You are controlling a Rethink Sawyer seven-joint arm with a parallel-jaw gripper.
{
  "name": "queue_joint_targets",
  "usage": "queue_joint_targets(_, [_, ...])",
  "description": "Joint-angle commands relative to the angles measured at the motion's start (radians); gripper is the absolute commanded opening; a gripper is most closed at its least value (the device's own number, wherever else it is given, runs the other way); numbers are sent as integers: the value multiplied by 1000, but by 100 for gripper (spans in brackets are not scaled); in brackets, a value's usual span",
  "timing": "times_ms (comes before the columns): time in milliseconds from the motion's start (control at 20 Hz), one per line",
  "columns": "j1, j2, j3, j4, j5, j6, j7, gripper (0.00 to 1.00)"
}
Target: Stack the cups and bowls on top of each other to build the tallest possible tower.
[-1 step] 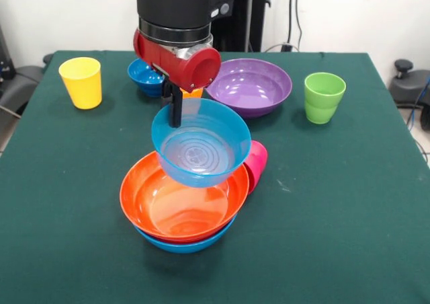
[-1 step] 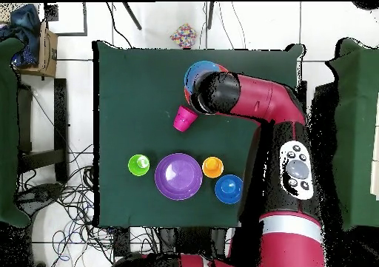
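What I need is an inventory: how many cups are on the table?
4. Yellow cup stands at the front view's left, green cup at its right, orange cup peeks from behind the arm, pink cup lies tipped beside the stacked bowls. None seems hidden.

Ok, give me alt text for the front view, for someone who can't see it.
The gripper holds a small light-blue bowl by its rim, tilted, just above a large orange bowl nested in a blue bowl. A pink cup lies beside the stack; behind are a yellow cup, purple bowl and green cup.
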Motion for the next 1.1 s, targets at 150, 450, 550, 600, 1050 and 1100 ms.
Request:
queue_joint_targets(150, [19, 95, 55, -15, -87, 20, -105, 0])
queue_joint_targets(450, [23, 109, 55, -27, -110, 12, -119, 0])
queue_joint_targets(550, [22, 110, 56, -26, -114, 7, -116, 0])
queue_joint_targets(600, [22, 110, 57, -26, -116, 4, -115, 0])
queue_joint_targets(1050, [9, 122, 68, -48, -107, 12, -94, 0])
queue_joint_targets(1100, [8, 123, 69, -49, -104, 12, -91, 0])
